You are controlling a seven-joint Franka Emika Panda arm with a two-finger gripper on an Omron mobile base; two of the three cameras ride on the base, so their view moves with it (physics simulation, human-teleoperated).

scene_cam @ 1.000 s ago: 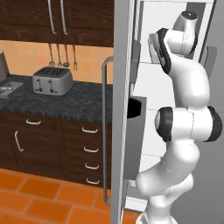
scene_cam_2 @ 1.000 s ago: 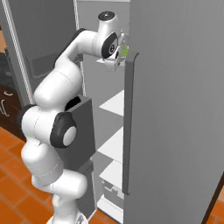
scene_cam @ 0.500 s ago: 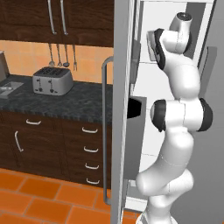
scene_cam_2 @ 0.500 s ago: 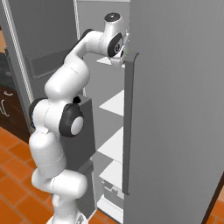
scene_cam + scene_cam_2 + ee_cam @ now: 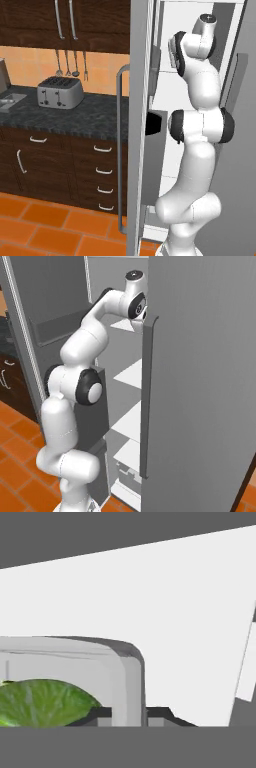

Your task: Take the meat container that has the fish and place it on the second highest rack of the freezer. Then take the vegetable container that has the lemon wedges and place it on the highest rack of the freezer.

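The tray [image 5: 75, 662] with a lemon wedge [image 5: 42, 704], high inside the freezer [image 5: 200, 381], looks light and stiff; the pincer [image 5: 128, 714] pinches its thin wall, a sensible hold.

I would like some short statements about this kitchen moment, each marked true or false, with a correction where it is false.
1. The gripper has its fingertips on the wall of the vegetable container. True.
2. A silvery fish lies in that tray. False: a green lemon wedge lies in it.
3. The arm reaches high into the open freezer. True.
4. A kettle stands on the dark counter. False: a silver toaster stands there.
5. The floor has grey tiles. False: the tiles are orange.
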